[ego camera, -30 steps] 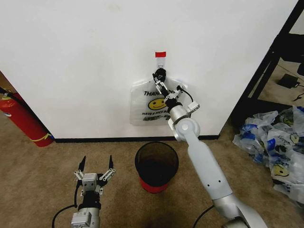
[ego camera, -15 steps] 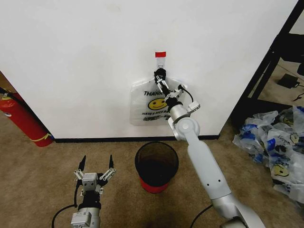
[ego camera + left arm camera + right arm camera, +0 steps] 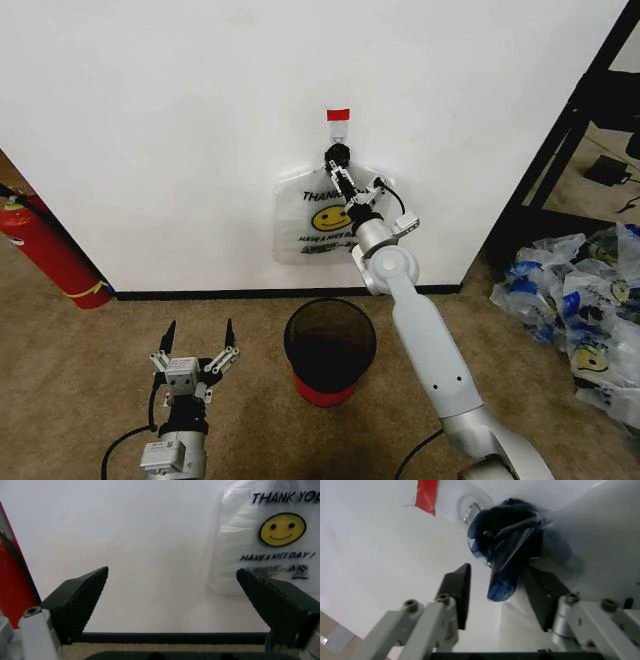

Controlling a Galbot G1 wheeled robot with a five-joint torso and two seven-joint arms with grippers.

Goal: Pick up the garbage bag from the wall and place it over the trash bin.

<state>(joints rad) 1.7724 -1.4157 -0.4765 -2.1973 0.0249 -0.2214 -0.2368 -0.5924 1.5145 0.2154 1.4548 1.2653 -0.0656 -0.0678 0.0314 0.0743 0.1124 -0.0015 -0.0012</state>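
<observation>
The right end effector (image 3: 341,172) is raised against the wall (image 3: 180,120), just beneath the hook (image 3: 338,128) with its red tape. Its fingers (image 3: 459,592) stand apart on either side of the bunched blue handles (image 3: 502,568) of the garbage bag (image 3: 310,220), not yet pinching them. The bag's body hangs flat on the wall below and beside that end effector, and the trash bin (image 3: 330,348) stands on the carpet lower down, near the arm. The left end effector (image 3: 195,345) waits low over the carpet with its fingers spread, beside the bin.

The risk, as I judge it, is closing on only part of the thin handle bundle, so one loop stays on the hook and the plastic stretches or tears when pulled away.
</observation>
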